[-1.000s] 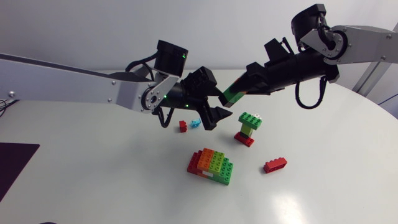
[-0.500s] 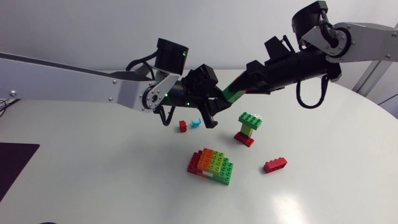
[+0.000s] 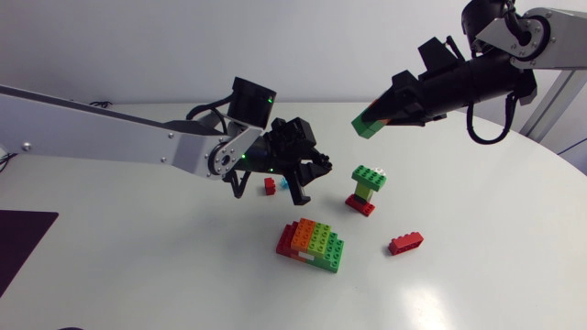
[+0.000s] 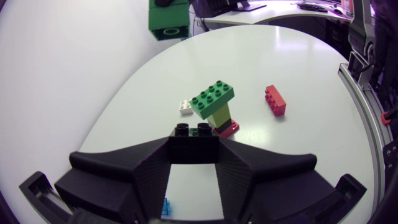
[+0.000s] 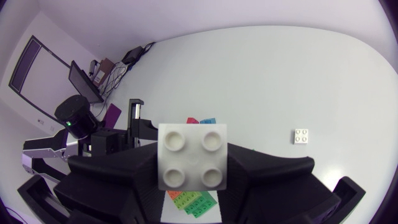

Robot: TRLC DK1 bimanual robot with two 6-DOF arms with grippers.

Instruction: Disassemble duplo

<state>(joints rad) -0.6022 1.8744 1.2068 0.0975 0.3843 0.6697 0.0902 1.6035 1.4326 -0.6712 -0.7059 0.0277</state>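
My left gripper (image 3: 307,176) hangs above the table's middle, shut on a small black brick (image 4: 193,134) whose studs poke out past the fingers (image 4: 149,171). My right gripper (image 3: 381,115) is up at the back right, shut on a green brick (image 3: 367,122). In the right wrist view the studded top of a white brick stacked with it sits between the fingers; the left wrist view shows the green brick's underside (image 4: 168,18) high ahead. On the table stand a small tower (image 3: 367,188) with a green top, lime middle and red base, and a wide red, orange and green block (image 3: 312,245).
A loose red brick (image 3: 405,243) lies right of the wide block. A small red brick (image 3: 271,186) and a light blue piece (image 3: 284,183) lie under my left gripper. A small white plate (image 4: 185,107) rests beside the tower.
My left gripper closed on the black brick and drew down and left. My right gripper pulled up and to the right with the green brick, so the two grippers are now apart.
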